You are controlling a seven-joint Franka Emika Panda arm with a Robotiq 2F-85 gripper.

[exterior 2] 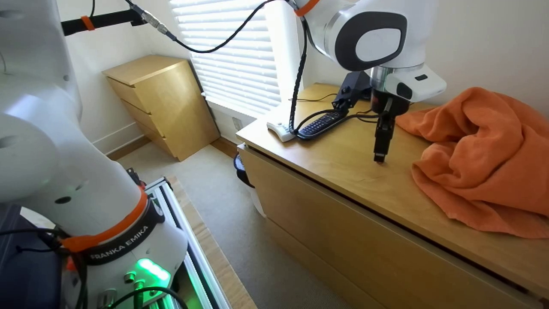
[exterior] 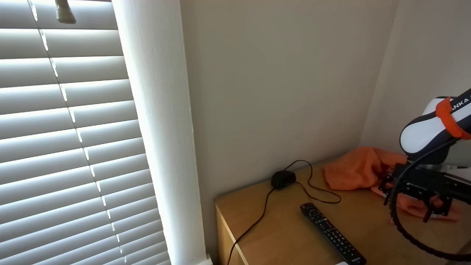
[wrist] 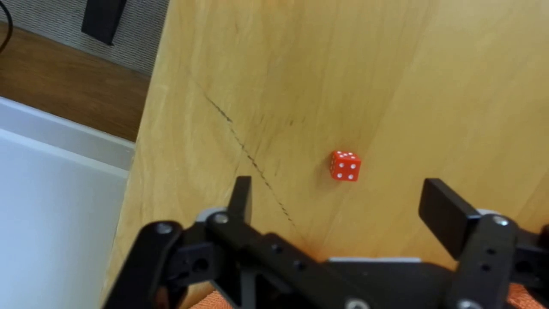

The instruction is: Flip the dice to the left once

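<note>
I read the black two-finger pincer [wrist: 336, 194] as spread wide, its grasp empty. The small red white-pipped cubic die [wrist: 345, 167] rests on the light-brown wood-grained bench [wrist: 420, 94] below the pincer, in line with the gap between its fingers (four pips show on one face). In an exterior view, a crumpled orange cloth [exterior 2: 484, 167] lies beside the pincer.

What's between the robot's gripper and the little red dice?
No objects: in the wrist view, only wood with a dark line shows between the open gripper and the dice.
</note>
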